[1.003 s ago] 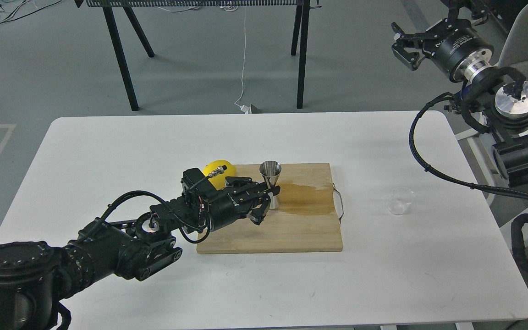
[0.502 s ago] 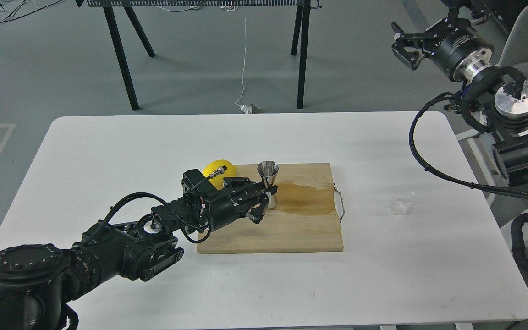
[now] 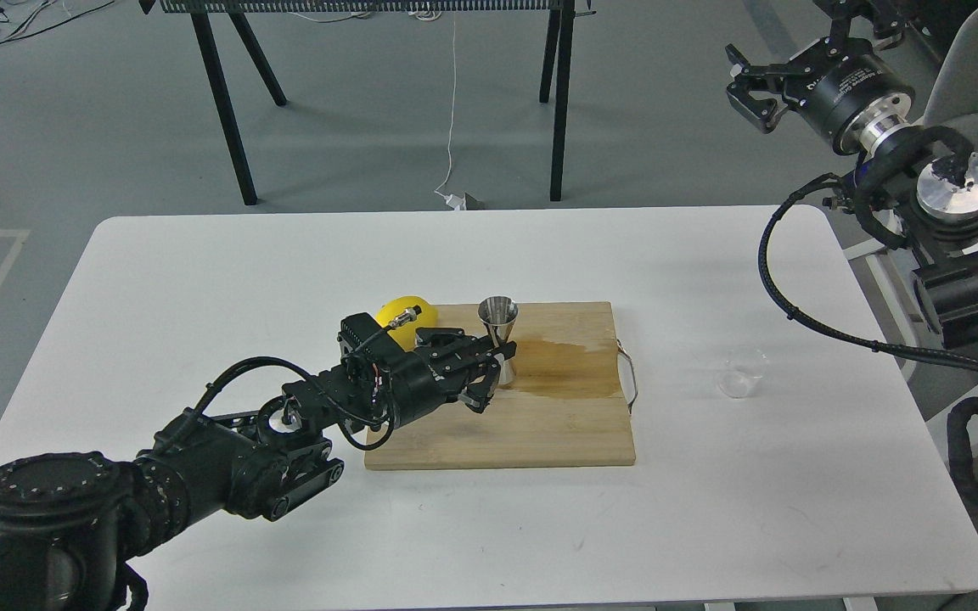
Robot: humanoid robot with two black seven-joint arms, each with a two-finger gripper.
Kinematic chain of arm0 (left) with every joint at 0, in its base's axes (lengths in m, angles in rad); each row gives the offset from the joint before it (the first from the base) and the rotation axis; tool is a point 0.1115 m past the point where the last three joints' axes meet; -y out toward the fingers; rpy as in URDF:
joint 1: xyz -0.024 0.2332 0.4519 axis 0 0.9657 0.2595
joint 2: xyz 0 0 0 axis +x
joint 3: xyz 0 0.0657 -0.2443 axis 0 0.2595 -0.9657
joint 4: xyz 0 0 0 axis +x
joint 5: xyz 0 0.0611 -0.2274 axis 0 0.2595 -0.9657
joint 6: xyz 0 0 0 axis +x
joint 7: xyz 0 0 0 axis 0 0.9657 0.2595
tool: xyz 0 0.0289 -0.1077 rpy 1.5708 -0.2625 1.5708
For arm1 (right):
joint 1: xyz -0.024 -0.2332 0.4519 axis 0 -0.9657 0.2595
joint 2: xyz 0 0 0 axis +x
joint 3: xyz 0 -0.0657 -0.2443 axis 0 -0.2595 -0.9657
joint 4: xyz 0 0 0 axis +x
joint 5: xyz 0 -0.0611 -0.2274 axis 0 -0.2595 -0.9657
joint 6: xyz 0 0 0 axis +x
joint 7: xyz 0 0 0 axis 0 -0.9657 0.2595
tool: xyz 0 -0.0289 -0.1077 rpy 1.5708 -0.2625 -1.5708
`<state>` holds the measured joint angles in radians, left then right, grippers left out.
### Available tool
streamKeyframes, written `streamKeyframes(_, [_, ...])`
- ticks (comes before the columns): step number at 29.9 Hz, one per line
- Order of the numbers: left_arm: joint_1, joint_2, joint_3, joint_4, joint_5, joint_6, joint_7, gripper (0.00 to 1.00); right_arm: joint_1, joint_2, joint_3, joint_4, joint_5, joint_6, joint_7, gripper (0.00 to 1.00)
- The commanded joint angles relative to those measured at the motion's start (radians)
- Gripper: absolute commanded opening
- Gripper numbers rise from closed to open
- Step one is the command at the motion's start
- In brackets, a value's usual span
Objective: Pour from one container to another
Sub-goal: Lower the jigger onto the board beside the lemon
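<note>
My left gripper [image 3: 489, 373] sits low over the wooden cutting board [image 3: 540, 424], its fingers set on either side of the steel jigger [image 3: 499, 338] at the waist and lower cone; from this head view I cannot tell whether they are pressing on it or just bracketing it. The jigger stands upright near the board's middle, mouth up. Just behind my left wrist, a yellow lemon [image 3: 400, 314] lies at the board's far left edge. To the right of the jigger a dark wet patch [image 3: 570, 369] spreads across the wood toward the metal handle [image 3: 627, 378]. Further right, well apart from the board, the clear glass cup [image 3: 741, 373] stands on the white table [image 3: 200, 280]. My right gripper [image 3: 748, 85] hangs high beyond the table's far right corner, fingers spread, holding nothing.
</note>
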<state>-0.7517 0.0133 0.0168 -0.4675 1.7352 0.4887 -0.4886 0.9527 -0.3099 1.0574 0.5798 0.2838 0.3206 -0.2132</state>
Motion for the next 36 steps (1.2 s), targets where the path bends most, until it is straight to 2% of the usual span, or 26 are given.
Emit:
streamKeyframes(1, [0.000,-0.001,0.000,0.001,0.000,0.000,0.000,0.23,0.001,0.000,-0.001,0.000,0.000,0.000,0.000,0.99])
streamKeyframes(8, [0.000,-0.003,0.002,0.003,-0.002,0.000,0.000,0.23,0.000,0.000,0.001,0.000,0.000,0.000,0.000,0.99])
streamKeyframes(15, [0.005,-0.013,0.002,0.059,0.000,0.000,0.000,0.23,0.000,0.000,0.001,0.000,0.000,0.000,0.000,0.99])
streamKeyframes(36, [0.014,-0.013,0.002,0.055,0.001,0.000,0.000,0.24,0.001,-0.001,0.001,0.000,0.000,0.000,0.000,0.99])
